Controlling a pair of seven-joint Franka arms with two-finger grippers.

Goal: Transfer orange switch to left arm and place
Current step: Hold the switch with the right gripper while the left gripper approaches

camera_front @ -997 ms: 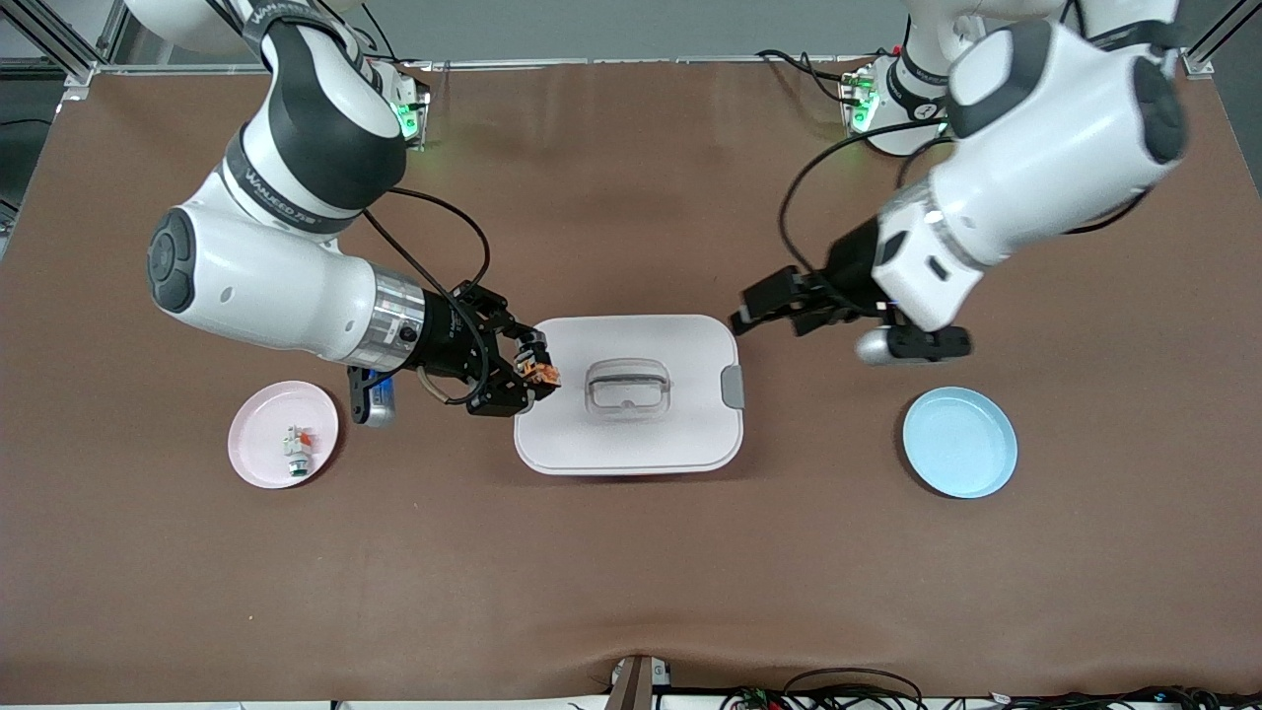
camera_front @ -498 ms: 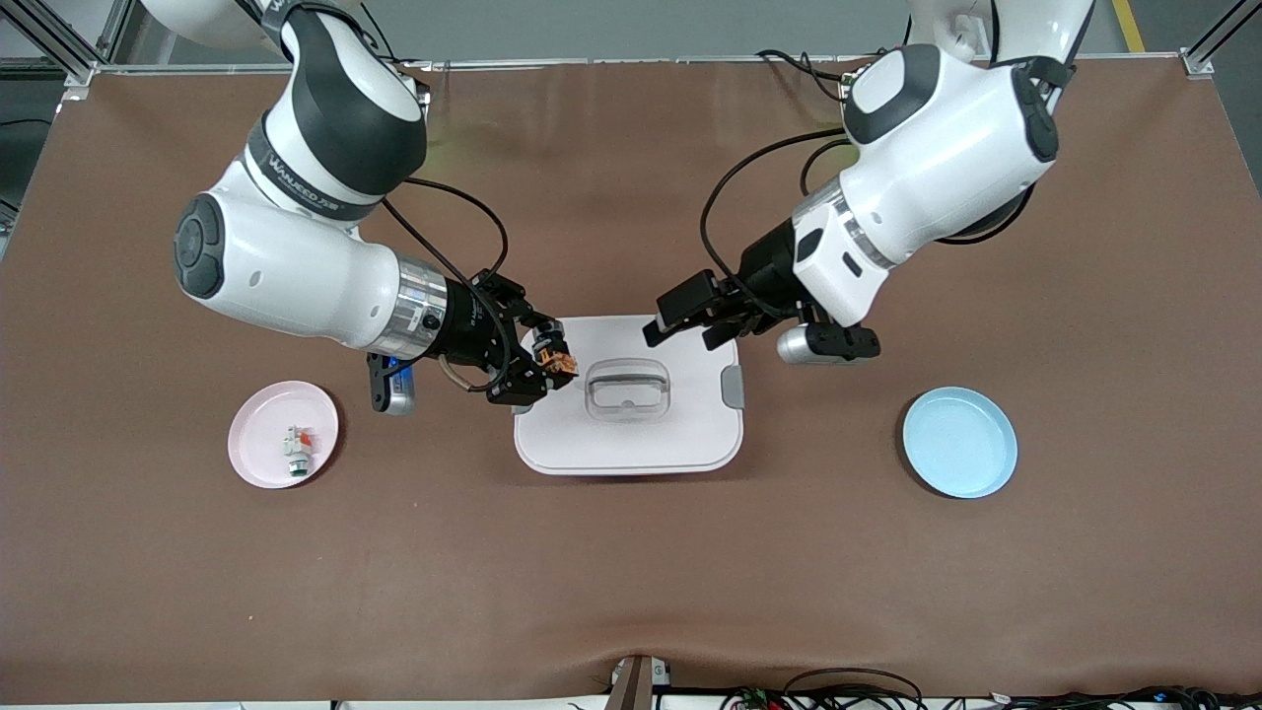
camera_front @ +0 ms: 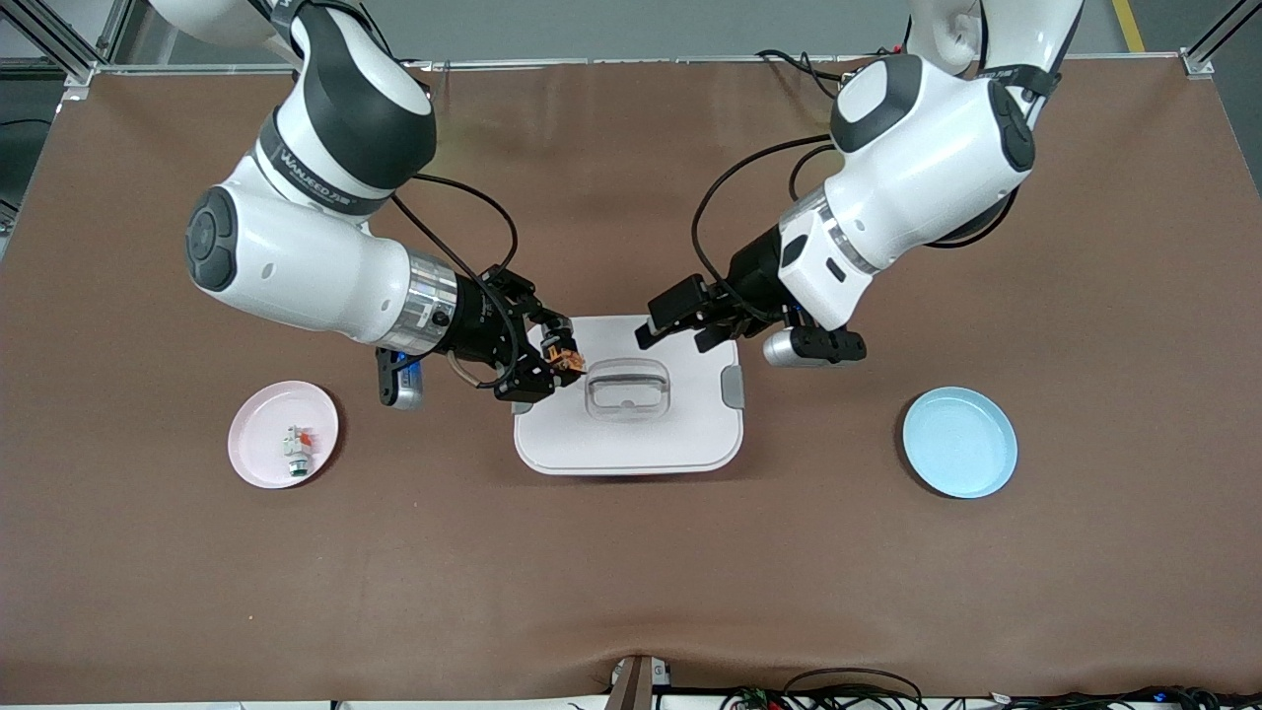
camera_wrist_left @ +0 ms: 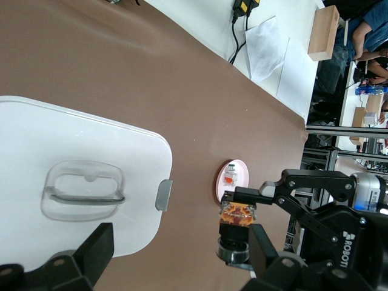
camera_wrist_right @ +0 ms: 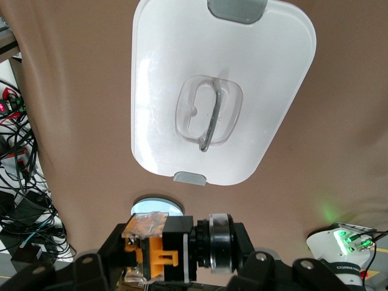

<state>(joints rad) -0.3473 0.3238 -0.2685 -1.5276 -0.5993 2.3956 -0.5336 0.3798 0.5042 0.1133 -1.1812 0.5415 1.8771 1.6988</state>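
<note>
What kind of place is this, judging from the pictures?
Probably a robotics lab or test workshop: two robot arms at a brown-covered table, aluminium framing at its corners, and loose cables and cluttered benches beside it.

The tabletop [camera_front: 631, 572] is covered by a matt brown cloth-like sheet, slightly rippled, while the box [camera_front: 592, 439] is made of smooth glossy white plastic with a clear handle [camera_front: 628, 388], and both plates [camera_front: 258, 456] are seen as smooth plastic.
</note>
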